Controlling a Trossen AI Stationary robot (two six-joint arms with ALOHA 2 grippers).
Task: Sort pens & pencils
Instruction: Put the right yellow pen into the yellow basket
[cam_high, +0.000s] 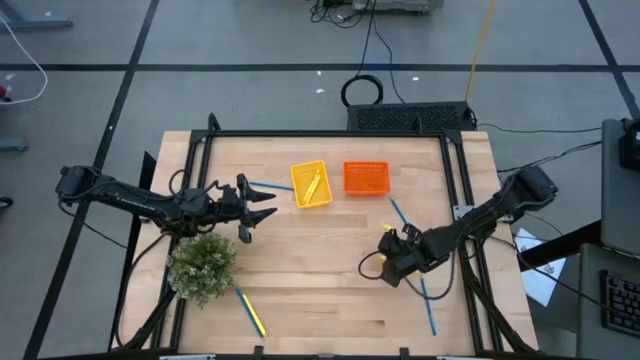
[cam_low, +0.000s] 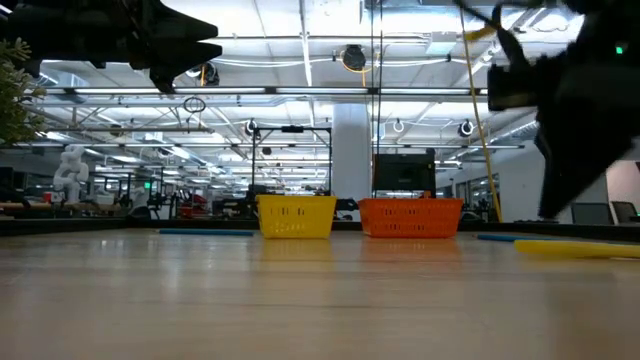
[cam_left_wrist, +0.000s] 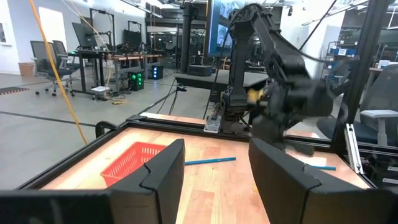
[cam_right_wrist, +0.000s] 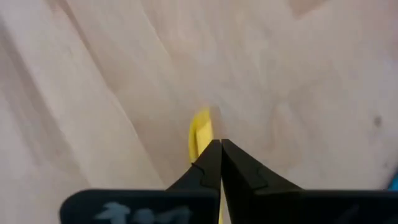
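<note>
While no brand or legible writing shows anywhere, we can count what lies on the worktop (cam_high: 330, 290): four blue pens (cam_high: 397, 212) and four yellow pencils (cam_high: 312, 184). Our right tool (cam_high: 392, 262) is angled down close to the wood, its arm reaching in from the right edge, and its fingers have closed tip to tip above a yellow pencil (cam_right_wrist: 199, 134) that shows just ahead of the tips. A pen (cam_high: 427, 300) lies just behind this tool, and another lies ahead of it, near the orange basket (cam_high: 365, 178). Our left tool (cam_high: 262, 203) hangs above the worktop, fingers partly open and holding nothing, its arm stretched level from the left edge. Just ahead of it lie a pen (cam_high: 268, 186) and the yellow basket (cam_high: 311, 186), which holds two pencils. Behind this tool stands a small green plant (cam_high: 203, 263), with a pen (cam_high: 245, 308) and a pencil (cam_high: 257, 323) beyond it.
</note>
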